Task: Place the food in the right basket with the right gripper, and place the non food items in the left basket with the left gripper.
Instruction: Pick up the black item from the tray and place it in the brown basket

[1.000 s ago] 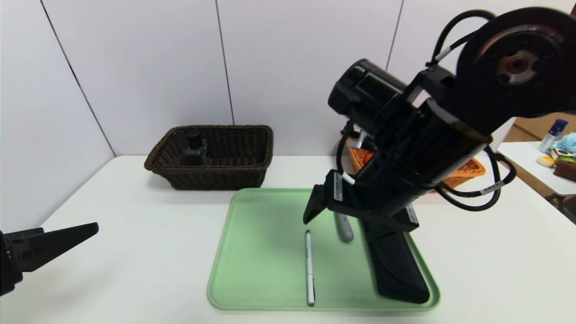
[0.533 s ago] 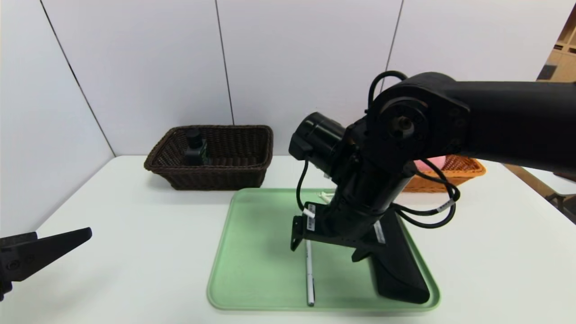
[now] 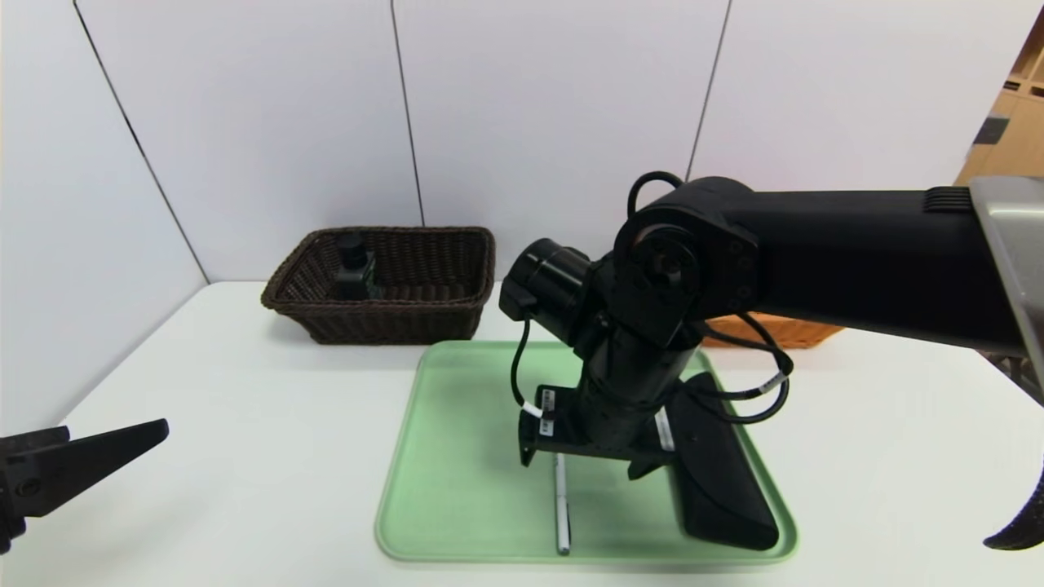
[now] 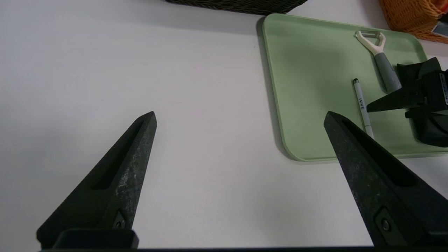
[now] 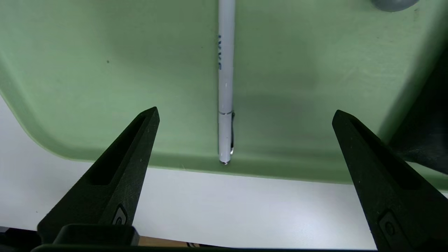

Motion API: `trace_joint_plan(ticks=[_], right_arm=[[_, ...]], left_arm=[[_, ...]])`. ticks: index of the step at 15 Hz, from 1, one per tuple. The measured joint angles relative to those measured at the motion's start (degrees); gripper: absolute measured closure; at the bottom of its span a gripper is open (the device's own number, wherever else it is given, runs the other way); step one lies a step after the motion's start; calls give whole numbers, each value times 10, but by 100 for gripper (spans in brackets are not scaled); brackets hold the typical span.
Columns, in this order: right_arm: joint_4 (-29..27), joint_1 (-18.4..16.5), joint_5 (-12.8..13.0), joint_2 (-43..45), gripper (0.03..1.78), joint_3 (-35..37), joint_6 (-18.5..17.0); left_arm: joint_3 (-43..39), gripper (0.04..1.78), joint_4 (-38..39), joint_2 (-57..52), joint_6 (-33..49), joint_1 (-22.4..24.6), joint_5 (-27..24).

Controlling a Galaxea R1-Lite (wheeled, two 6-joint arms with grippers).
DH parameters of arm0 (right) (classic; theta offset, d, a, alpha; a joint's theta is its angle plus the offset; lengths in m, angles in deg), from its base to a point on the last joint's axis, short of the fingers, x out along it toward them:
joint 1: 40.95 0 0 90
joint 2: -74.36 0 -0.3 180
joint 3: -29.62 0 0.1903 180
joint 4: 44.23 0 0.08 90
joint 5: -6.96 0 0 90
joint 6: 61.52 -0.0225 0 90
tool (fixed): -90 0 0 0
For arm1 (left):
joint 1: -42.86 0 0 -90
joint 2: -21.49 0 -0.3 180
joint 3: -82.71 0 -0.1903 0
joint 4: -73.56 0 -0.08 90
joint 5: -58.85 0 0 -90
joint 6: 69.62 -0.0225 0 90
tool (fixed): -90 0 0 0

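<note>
The desk [image 3: 245, 456] is white and flat, and it stands against a white wall. Three things sit right on it. A dark brown basket [image 3: 383, 285] sits at the back, on the left side. An orange basket [image 3: 775, 330] sits at the back on the right, mostly hidden behind a black arm. A light green tray [image 3: 465, 456] lies in the middle, nearer the front, with round corners and a low rim. The brown basket is near the tray's back left corner but does not touch it. The desk around the tray is bare white.
</note>
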Motion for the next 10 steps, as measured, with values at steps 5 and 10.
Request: trace_joint_plan(ticks=[5, 10], right_arm=[[-79, -29, 73, 58, 11, 0, 26], [-143, -87, 85, 108, 11, 4, 59]], left_arm=[[-2, 13, 2, 2, 0, 0, -1], [0, 13, 5, 10, -1, -1, -20]])
